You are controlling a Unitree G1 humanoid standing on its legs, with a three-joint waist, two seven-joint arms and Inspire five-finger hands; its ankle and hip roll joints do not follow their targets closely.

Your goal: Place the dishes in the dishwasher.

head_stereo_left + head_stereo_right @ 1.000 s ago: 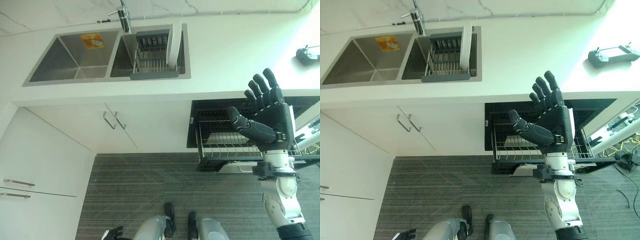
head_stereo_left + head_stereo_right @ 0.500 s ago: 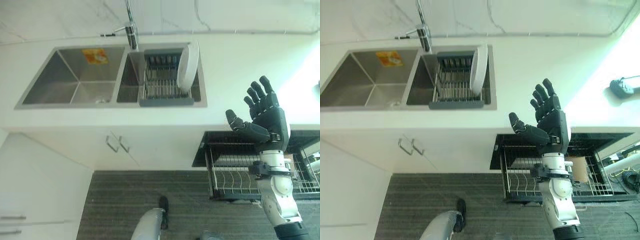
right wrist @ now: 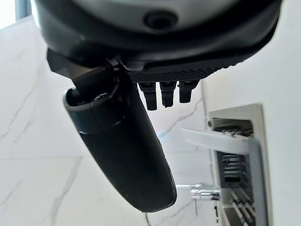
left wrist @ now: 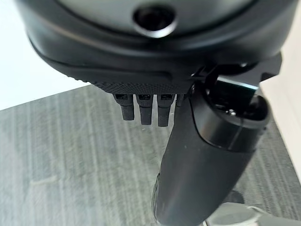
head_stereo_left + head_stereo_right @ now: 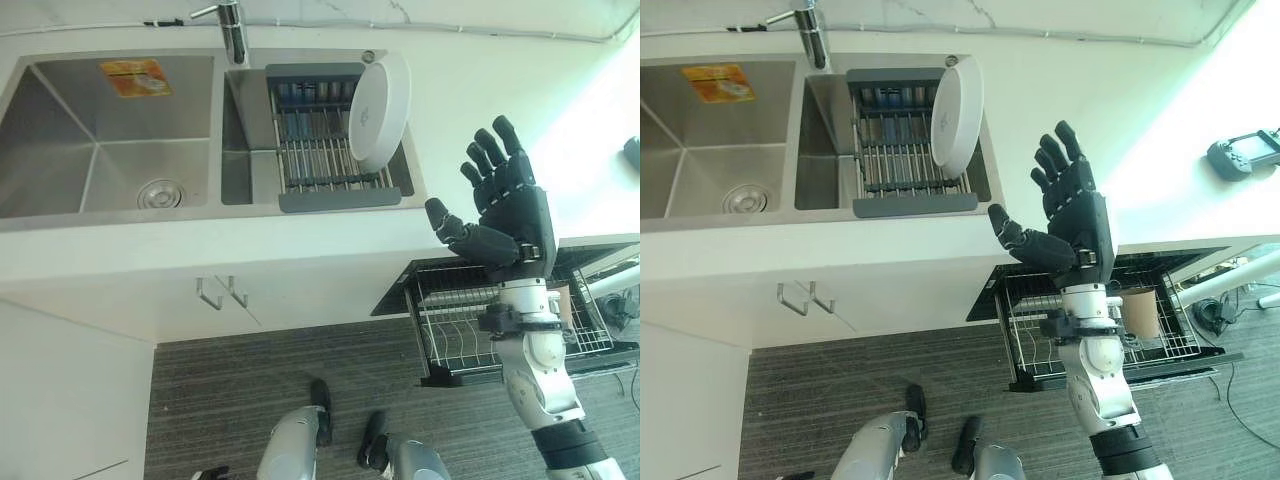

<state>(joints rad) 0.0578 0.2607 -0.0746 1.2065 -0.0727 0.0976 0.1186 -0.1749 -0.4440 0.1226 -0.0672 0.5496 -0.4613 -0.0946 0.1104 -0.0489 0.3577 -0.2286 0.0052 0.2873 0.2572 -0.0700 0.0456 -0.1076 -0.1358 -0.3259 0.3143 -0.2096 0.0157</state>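
The white plate (image 5: 379, 98) is standing on edge at the right end of the dish rack (image 5: 325, 140), which is sitting in the right basin of the double sink (image 5: 110, 130); the plate is leaning a little and nothing is touching it. Over the last second the head camera has been tipping up and forward, so the sink and rack are now sitting larger and nearer the middle of the eye views. The right hand (image 5: 505, 215) has been moving almost level, sinking only slightly. It is now hovering above the near edge of the counter (image 5: 470, 90), to the right of the rack and well apart from the plate, fingers straight and spread, thumb out, holding nothing.

That suggests the reach for the plate is only beginning; no dish appears to have been loaded yet.

The left hand (image 4: 155, 61) is hanging low over the floor, fingers relaxed and empty.

Below the counter on the right, the dishwasher basket (image 5: 520, 330) is standing pulled out, ready to receive the plate; a brown cup-like object (image 5: 1140, 313) is sitting in it. The counter is white and smooth, with a tap (image 5: 228, 25) at the far edge and a dark controller (image 5: 1245, 155) at the far right. White cupboard doors (image 5: 225, 295) are running under the sink, above grey striped carpet (image 5: 250, 380).
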